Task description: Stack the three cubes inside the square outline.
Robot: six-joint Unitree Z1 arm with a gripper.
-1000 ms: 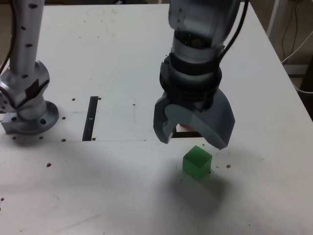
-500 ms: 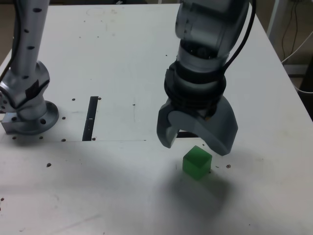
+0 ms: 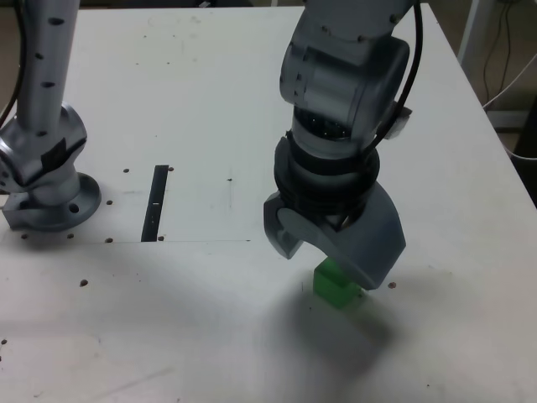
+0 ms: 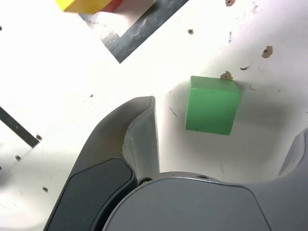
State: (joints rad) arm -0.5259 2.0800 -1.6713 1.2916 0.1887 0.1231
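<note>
The green cube [image 4: 212, 105] sits on the white table [image 3: 185, 101], below the gripper's [image 3: 334, 248] wide-spread jaws, untouched by either. Nearby, the yellow cube [image 4: 81, 4] rests on the red cube [image 4: 114, 5] inside the square outline [image 4: 144, 24], just beyond the gripper

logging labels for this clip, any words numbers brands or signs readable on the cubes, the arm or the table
None: no words, numbers, brands or signs show in either view.
The green cube, the yellow cube, the gripper and the table bear no print.
The black strip carries a tiny pale mark, too small to read.
</note>
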